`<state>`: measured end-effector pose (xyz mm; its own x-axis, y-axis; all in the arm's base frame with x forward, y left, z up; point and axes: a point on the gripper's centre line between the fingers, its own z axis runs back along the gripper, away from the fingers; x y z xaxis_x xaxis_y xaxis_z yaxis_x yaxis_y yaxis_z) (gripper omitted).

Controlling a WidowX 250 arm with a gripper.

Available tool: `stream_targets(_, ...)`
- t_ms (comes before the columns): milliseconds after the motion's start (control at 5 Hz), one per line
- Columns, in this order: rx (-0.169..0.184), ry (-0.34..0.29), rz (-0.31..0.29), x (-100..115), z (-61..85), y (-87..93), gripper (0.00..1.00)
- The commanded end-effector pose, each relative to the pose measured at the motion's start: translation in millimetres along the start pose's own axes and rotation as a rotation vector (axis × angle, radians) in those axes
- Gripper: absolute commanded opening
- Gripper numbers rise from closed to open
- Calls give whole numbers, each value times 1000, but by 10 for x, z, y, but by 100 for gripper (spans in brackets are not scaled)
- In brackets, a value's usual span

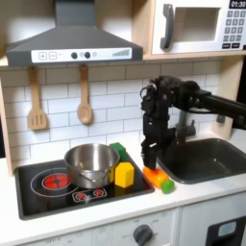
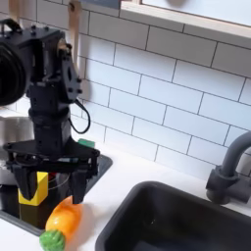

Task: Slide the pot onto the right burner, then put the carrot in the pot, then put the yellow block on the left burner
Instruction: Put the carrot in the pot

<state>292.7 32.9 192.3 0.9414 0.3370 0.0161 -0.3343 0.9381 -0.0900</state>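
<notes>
Your pincer hangs just above the tabletop at the cooktop's right-hand edge in the first exterior view, fingers pointing down; in the second exterior view the pincer appears close up, its two fingers spread wide apart with nothing between them, so you can take it as released. The first exterior view gives you the whole layout: the pot sits on the black cooktop over the right burner, covering most of it, while the left burner lies bare with its red rings plain to see. Just beside the pot, on the first exterior view's right, the yellow block stands at the cooktop's edge with a small green block behind it. The carrot lies on the white tabletop between the cooktop and the sink, its green cap toward the front. The second exterior view shows you what the first cannot: the carrot rests directly beneath the spread fingers, not touching them, with the yellow block just behind the finger nearer the second exterior view's left. You see only a sliver of the pot there, at the second exterior view's left edge, along with the sink's basin and the dark faucet. The first exterior view also shows two wooden utensils hanging on the tiled wall.
</notes>
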Motion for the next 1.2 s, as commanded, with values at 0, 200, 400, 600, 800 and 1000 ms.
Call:
stream_targets(0, 31, 14, -9, -7, -65, 21, 100)
stream_targets(200, 41, 3, 6, -6, -57, 67, 100)
stream_targets(400, 47, 9, 11, -23, -100, 75, 100)
stream_targets(600, 57, 14, 1, -36, -135, 50, 100)
stream_targets(800, 59, 18, -13, -40, -170, 7, 100)
stream_targets(1000, 65, 15, -10, -44, -178, 7, 100)
